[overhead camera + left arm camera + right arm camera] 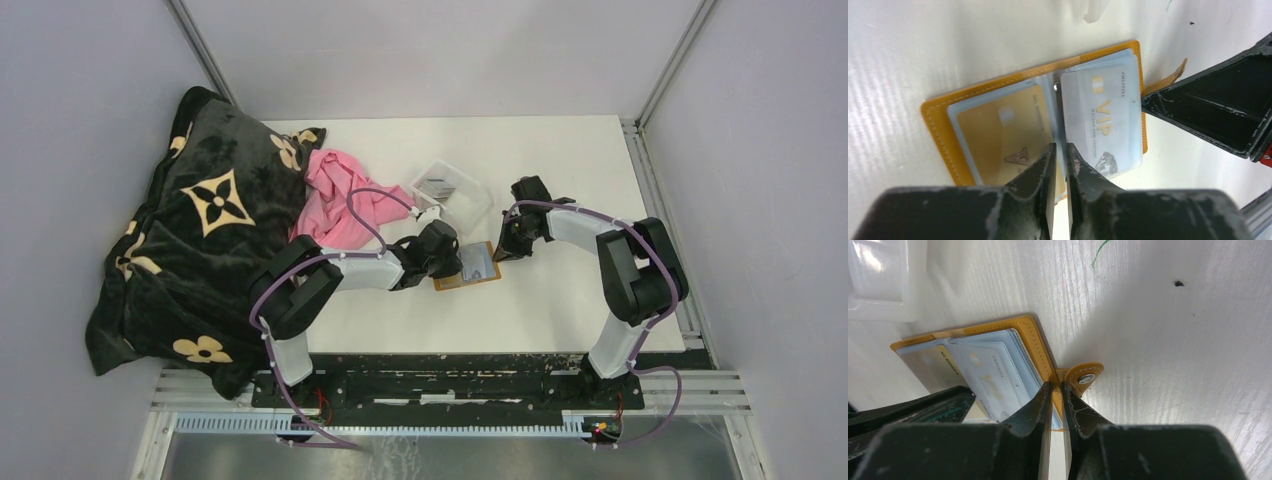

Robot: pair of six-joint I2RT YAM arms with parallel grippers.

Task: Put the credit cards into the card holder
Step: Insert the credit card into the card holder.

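Note:
The orange card holder lies open on the white table between my two grippers. In the left wrist view the card holder has a gold card in its left pocket and a grey VIP card in a clear leaf on the right. My left gripper is pinched shut on the edge of a clear pocket leaf by the fold. My right gripper is shut on the holder's orange right edge, beside the snap tab. More credit cards, dark ones, lie in the clear tray.
The clear plastic tray stands just behind the holder. A pink cloth and a big black flowered blanket cover the table's left side. The two grippers are close together, and the right one's fingers reach into the left wrist view.

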